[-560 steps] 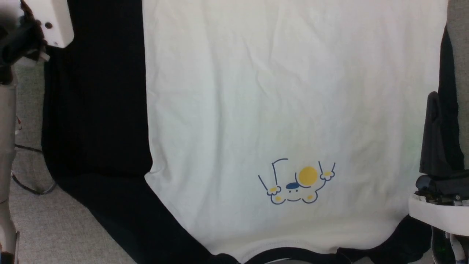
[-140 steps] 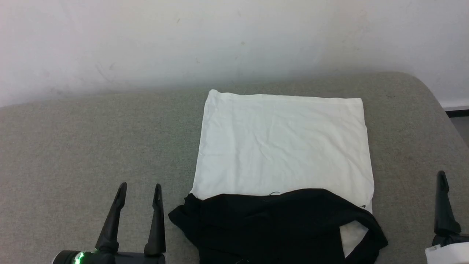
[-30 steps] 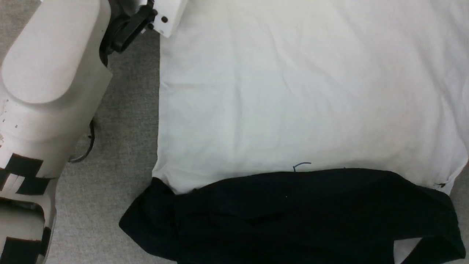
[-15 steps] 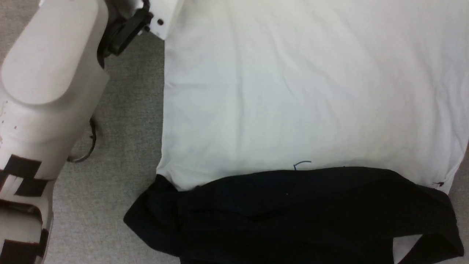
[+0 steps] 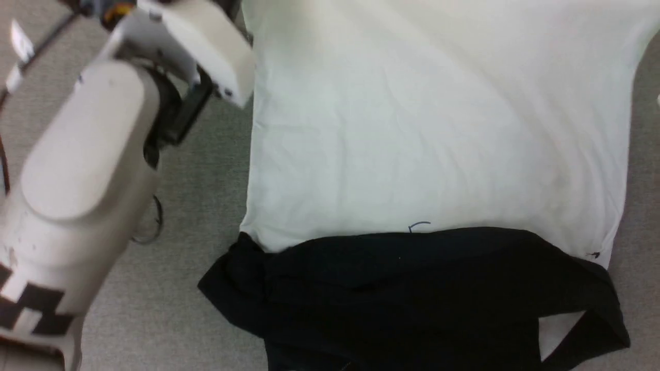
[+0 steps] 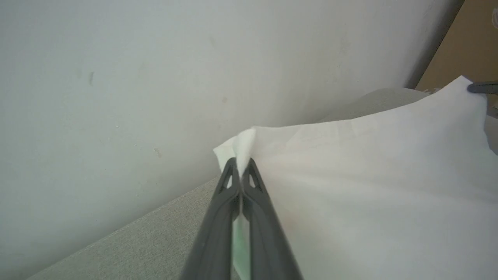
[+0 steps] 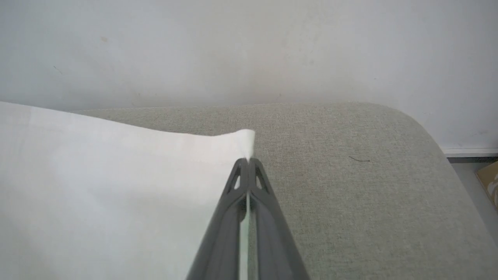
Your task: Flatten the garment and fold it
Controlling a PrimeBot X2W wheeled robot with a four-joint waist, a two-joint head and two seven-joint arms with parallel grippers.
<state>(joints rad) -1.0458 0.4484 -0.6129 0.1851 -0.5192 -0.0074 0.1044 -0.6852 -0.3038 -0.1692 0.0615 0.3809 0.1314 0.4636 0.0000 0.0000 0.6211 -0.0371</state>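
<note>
left gripper [image 6: 241, 167] and right gripper [image 7: 248, 162] each clamp a white hem corner of the garment [image 5: 433, 129], whose black sleeve band [image 5: 412, 288] lies across the head view's bottom.

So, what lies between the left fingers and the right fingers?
The white edge of the garment, its corners pinched by the left gripper and the right gripper; the left wrist view shows the stretch.

Grey woven surface [image 7: 350, 186], rounded corner; scuffed white wall [image 7: 249, 46] behind; pale baseboard [image 7: 470, 152] right.
</note>
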